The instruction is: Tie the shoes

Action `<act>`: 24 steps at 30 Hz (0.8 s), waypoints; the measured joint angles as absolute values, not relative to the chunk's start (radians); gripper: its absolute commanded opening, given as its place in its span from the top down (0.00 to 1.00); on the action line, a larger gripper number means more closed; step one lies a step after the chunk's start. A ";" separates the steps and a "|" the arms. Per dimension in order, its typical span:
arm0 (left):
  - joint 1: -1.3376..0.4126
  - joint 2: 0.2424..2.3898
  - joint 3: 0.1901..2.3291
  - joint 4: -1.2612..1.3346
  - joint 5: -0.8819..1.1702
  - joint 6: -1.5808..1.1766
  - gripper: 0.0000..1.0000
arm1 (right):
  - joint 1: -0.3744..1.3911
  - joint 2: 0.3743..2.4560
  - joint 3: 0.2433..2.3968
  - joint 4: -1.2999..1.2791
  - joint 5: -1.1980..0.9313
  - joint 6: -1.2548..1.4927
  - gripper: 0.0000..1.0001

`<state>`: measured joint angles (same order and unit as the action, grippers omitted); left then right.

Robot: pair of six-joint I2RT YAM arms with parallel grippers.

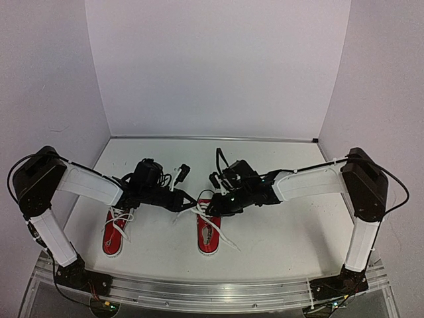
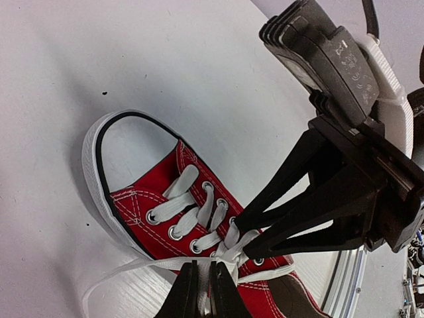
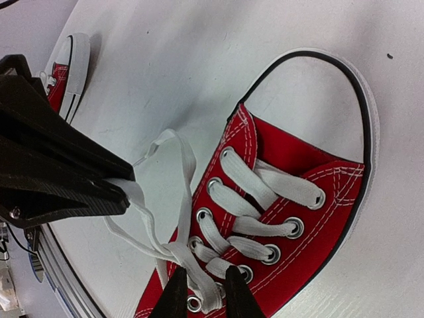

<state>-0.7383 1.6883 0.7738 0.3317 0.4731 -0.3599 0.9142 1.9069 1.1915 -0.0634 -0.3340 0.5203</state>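
Two red shoes with white laces lie on the table, one at the left [image 1: 111,240] and one in the middle [image 1: 208,237]. Both grippers meet over the middle shoe [image 2: 136,205] [image 3: 298,159]. My left gripper [image 2: 203,291] [image 3: 126,189] [image 1: 192,207] is shut on a white lace end beside the shoe's eyelets. My right gripper [image 3: 202,291] [image 2: 246,238] [image 1: 212,207] has its jaws parted around the lace [image 3: 182,165] at the crossing near the lowest eyelets. A loose strand [image 2: 132,268] trails onto the table.
The other shoe [image 3: 66,73] sits off to the left, apart from both grippers. White walls stand behind and to the sides. A metal rail [image 1: 212,291] runs along the near table edge between the arm bases.
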 measured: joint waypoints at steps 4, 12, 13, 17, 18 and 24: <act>-0.738 1.690 0.774 0.331 0.474 -0.360 0.95 | 0.914 1.911 1.201 -0.071 -0.335 0.513 0.98; -0.734 1.690 0.778 0.331 0.472 -0.363 1.00 | 0.914 1.901 1.197 -0.072 -0.327 0.508 1.00; -0.732 1.690 0.778 0.331 0.470 -0.364 1.00 | 0.914 1.893 1.192 -0.071 -0.323 0.508 1.00; -0.726 1.693 0.778 0.331 0.468 -0.367 1.00 | 0.914 1.841 1.151 -0.065 -0.301 0.510 1.00; -0.725 1.695 0.778 0.332 0.467 -0.368 1.00 | 0.914 1.830 1.141 -0.058 -0.298 0.512 1.00; -0.725 1.720 0.778 0.330 0.462 -0.369 1.00 | 0.914 1.810 1.110 -0.038 -0.292 0.525 1.00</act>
<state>-0.7254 1.7199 0.7777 0.3304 0.4618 -0.3691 0.9142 1.8099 1.1096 -0.0380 -0.2923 0.5249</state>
